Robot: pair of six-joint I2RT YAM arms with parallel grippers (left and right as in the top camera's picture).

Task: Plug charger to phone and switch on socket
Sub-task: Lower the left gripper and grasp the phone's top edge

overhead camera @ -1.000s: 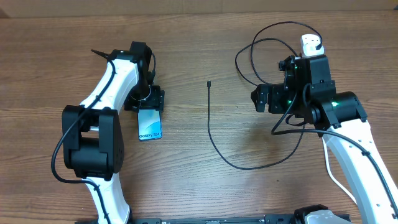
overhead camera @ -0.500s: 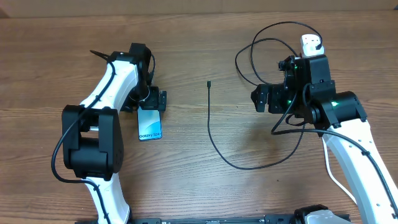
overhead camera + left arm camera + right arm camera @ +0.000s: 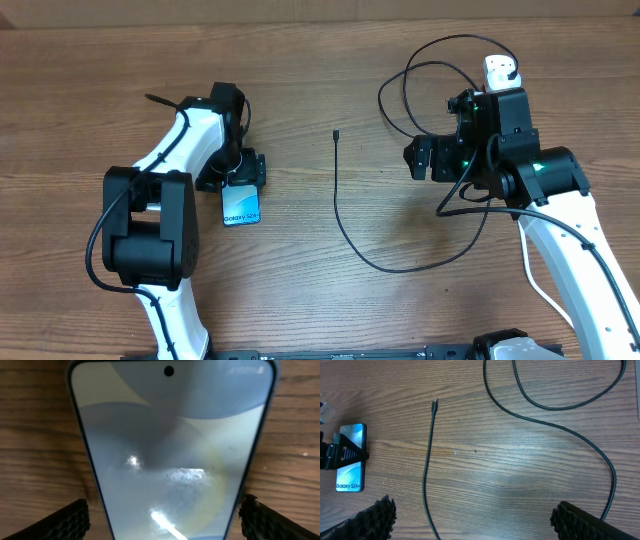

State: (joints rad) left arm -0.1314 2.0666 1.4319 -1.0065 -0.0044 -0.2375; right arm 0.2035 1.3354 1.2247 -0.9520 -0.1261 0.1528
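Observation:
The phone (image 3: pixel 241 208) lies flat on the wood, screen up, showing "Galaxy S24". My left gripper (image 3: pixel 241 177) is low over its far end, open, with a finger on either side; the left wrist view shows the screen (image 3: pixel 170 450) between the pads (image 3: pixel 70 520) with a thin gap at each edge. The charger's connector tip (image 3: pixel 336 133) rests in the table's middle, and its black cable (image 3: pixel 345 235) loops right to the socket (image 3: pixel 498 68), where a white plug sits. My right gripper (image 3: pixel 428 158) hovers open over bare wood (image 3: pixel 475 520), with the cable (image 3: pixel 426 480) just inside its left finger.
Loops of cable (image 3: pixel 410 95) curl at the back right beside the socket. The right wrist view also takes in the phone (image 3: pixel 350 467) with the left gripper's fingers across it, and the connector tip (image 3: pixel 434 402).
My left gripper has shifted slightly nearer along the phone's far end, and its jaws have widened then narrowed a little. The phone, the cable and the right arm have not moved.

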